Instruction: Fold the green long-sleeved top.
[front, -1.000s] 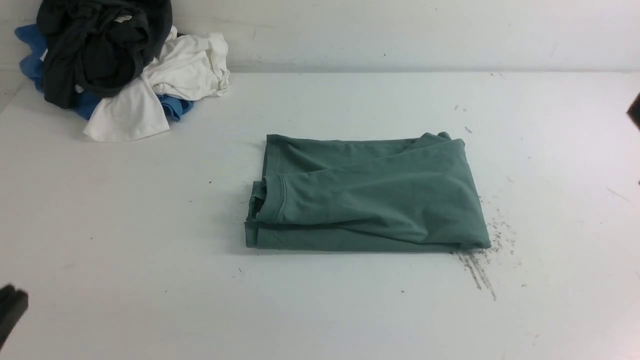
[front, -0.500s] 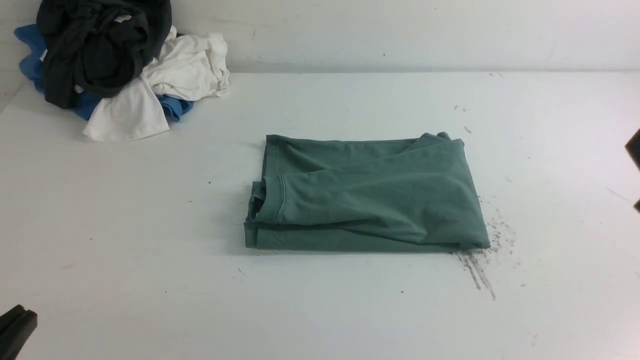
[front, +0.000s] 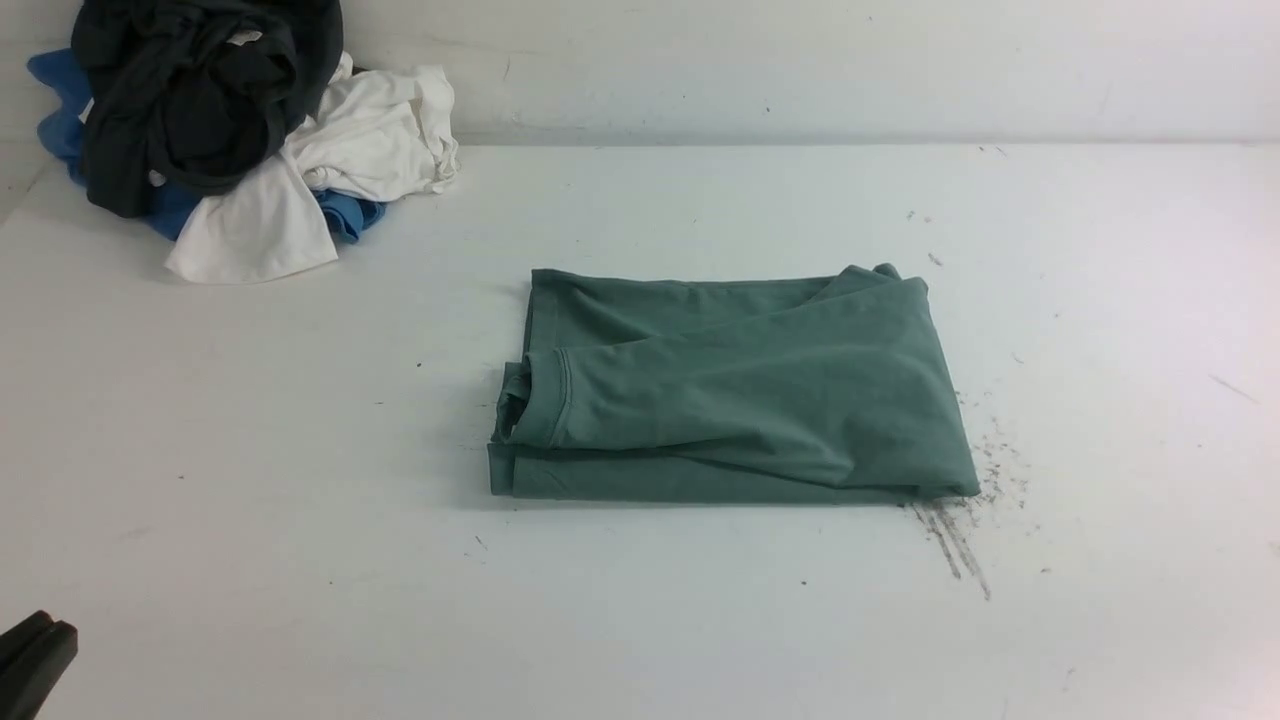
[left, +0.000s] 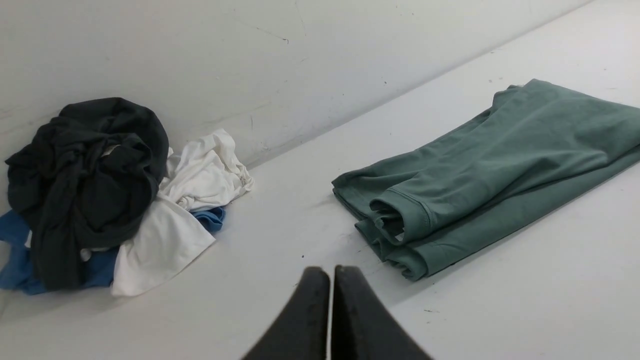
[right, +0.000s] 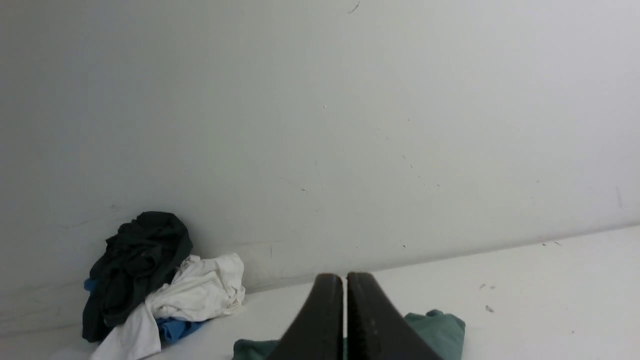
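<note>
We are looking at the green long-sleeved top (front: 735, 390) lying folded into a compact rectangle in the middle of the white counter (front: 250, 450), with one cuffed sleeve (front: 545, 400) draping across it and its cuff opening facing left. Its near right corner is sitting just beside a patch of dark scuff marks (front: 960, 540) on the counter.

We are keeping our left claw (left: 330, 280) raised over the near left part of the counter, well apart from the top, with its two black fingers pressed together and gripping nothing. In the front view only a dark corner of it is showing at the near left edge. We are holding our right claw (right: 346, 285) raised and pointing toward the far wall (right: 350, 125), its fingers likewise pressed together and empty; it is not showing in the front view.

At the far left corner, against the wall, a heap of clothes is resting: a black garment (front: 195, 95) on top, a white garment (front: 330, 160) spreading to its right, and blue fabric (front: 345, 215) peeking out beneath them.
</note>
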